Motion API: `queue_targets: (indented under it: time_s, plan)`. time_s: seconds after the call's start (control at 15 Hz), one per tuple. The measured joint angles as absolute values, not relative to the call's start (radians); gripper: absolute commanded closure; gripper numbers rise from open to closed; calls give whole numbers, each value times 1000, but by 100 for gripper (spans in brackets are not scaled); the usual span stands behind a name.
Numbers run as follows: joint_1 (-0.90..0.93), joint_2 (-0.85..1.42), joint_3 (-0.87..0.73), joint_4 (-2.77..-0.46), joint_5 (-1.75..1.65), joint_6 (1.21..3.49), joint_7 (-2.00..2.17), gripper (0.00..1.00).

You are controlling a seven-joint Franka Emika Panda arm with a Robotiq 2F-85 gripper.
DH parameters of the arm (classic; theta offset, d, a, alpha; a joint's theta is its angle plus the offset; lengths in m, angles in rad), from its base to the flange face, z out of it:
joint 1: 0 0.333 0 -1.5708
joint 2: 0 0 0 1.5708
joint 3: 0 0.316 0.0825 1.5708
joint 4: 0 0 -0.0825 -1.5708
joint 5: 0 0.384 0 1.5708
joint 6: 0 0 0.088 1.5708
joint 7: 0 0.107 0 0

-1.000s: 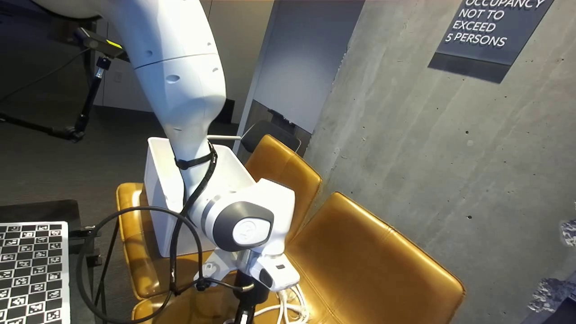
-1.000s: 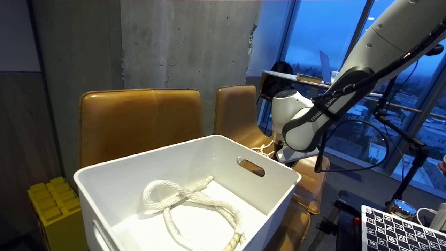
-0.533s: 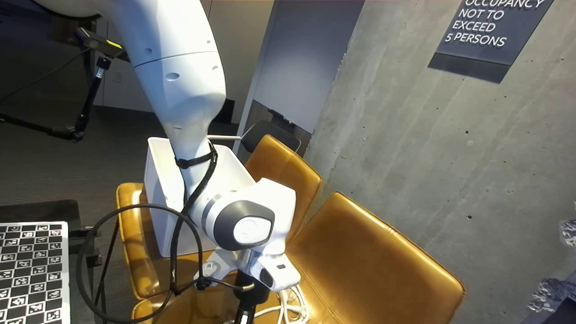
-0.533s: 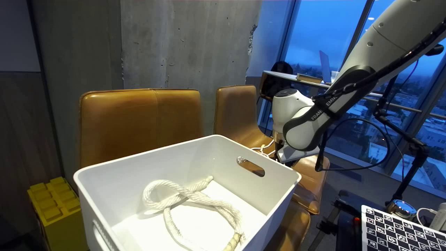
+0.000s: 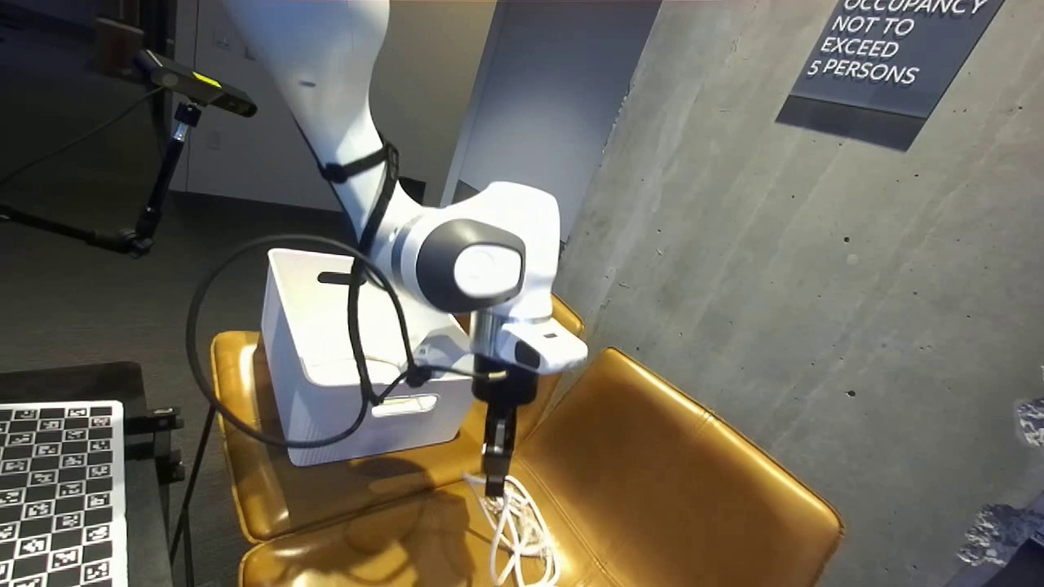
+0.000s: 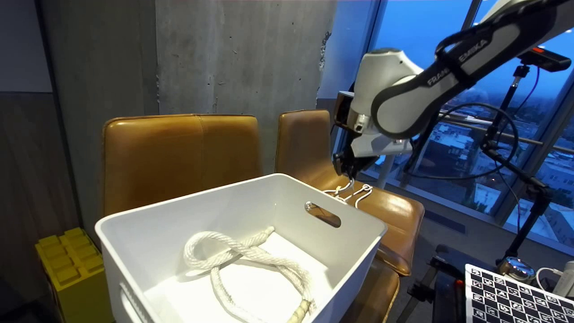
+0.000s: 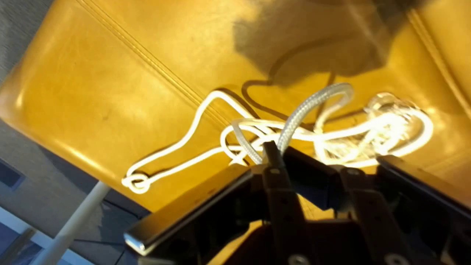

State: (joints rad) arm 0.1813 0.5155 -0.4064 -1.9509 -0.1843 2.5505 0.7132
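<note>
Counting first: one gripper (image 7: 282, 154) with two dark fingers (image 7: 273, 156); one tangle of white cord (image 7: 294, 123), single length or several, cannot tell; two tan chairs (image 5: 677, 473); one white bin (image 6: 215, 211); one thick white rope (image 6: 258, 255) looped inside it; one checkered board (image 5: 64, 489); one yellow studded box (image 6: 74, 278); one wall sign (image 5: 897, 73).

Cord: on the seat of one chair, close to the foot of its backrest. Bin stands on the neighbouring chair, just beside. In the wrist view the cord's long axis slants from a small knotted loop at lower left, near the seat's edge, up to a bright bunched coil at right. Knotted end points to that edge.

Fingers: tips nearly together, pinching a braided loop of the cord between them. The loop arches off the seat, leaning to the upper right in the wrist view; the remainder lies slack on the leather. Gripper points downward in both exterior views, above the tangle; in an exterior view a strand reaches up to the tips.
</note>
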Motion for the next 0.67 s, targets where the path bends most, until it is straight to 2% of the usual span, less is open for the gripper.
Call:
queue_targets:
  time_s: [0.27,0.67]
  plan:
    - [201,341,-359,-1943,-234,2524,717,98]
    - [206,135,-175,-1876,-289,2389,746,98]
